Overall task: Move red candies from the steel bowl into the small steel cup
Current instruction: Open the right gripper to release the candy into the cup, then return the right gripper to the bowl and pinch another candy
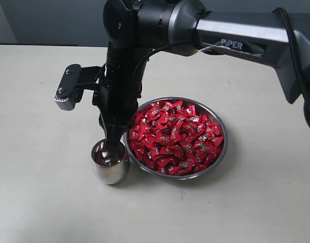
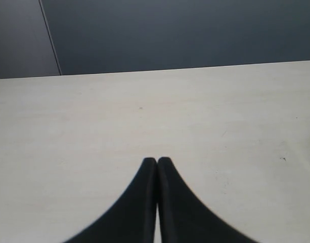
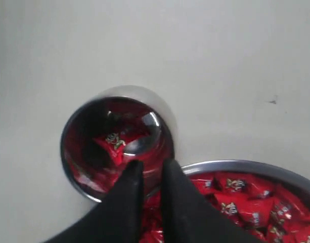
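The steel bowl (image 1: pixel 224 150) sits at the table's middle, heaped with red candies (image 1: pixel 177 135). Touching its left rim stands the small steel cup (image 1: pixel 110 171). My right gripper (image 1: pixel 112 144) reaches straight down over the cup's mouth. In the right wrist view its fingertips (image 3: pixel 150 164) stand slightly apart, open, over the cup's rim (image 3: pixel 64 147) where cup meets bowl (image 3: pixel 246 165). One red candy (image 3: pixel 113 143) lies inside the cup, mirrored on its walls. My left gripper (image 2: pixel 157 161) is shut with nothing in it over bare table, and is out of the exterior view.
The right arm's long link (image 1: pixel 246 35) crosses above the bowl from the right. Its wrist camera (image 1: pixel 69 90) juts out to the left above the cup. The pale table (image 1: pixel 43 192) spreads around both vessels, with a dark wall (image 2: pixel 170 30) behind.
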